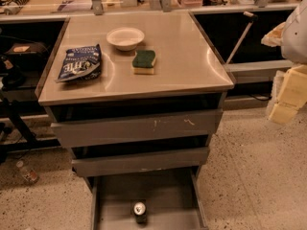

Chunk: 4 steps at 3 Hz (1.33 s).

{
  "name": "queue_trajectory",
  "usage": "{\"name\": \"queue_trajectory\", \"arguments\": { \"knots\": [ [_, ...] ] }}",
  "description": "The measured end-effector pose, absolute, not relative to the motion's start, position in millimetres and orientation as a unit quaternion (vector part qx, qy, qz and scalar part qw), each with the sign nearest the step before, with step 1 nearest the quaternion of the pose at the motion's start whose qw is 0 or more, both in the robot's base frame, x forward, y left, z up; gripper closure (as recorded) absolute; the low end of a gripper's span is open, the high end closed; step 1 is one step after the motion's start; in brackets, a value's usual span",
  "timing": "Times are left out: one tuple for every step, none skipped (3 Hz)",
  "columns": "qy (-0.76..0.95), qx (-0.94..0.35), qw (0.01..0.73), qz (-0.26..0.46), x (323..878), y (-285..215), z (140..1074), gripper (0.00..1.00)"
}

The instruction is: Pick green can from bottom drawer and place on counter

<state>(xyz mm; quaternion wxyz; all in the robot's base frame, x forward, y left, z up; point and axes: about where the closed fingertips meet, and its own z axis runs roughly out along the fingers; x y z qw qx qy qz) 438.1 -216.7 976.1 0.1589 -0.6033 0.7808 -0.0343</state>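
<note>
Camera view: green can upright on floor of open bottom drawer, 6 o'clock in frame, midway between side walls. Pincer at 3 o'clock, beside cabinet, well apart from can; released.

Risks, judged: middle drawer face juts out just behind can and arm may clip it. Off-centre grip may tip can.

Surface: bowl at 12 o'clock, chip bag at 9, sponge central. Open room toward 3 o'clock rim.
</note>
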Motion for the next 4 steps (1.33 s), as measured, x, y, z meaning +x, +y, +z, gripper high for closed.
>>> {"name": "queue_trajectory", "arguments": {
  "knots": [
    [0.781,-0.603,0.159,-0.034,438.1,-216.7,976.1,0.00],
    [0.775,-0.611,0.161,-0.021,431.9,-210.3,946.2,0.00],
    [0.765,-0.620,0.173,0.006,421.6,-191.8,883.5,0.00],
    [0.770,-0.615,0.166,0.041,412.0,-177.2,797.9,0.00]
  ]
}}
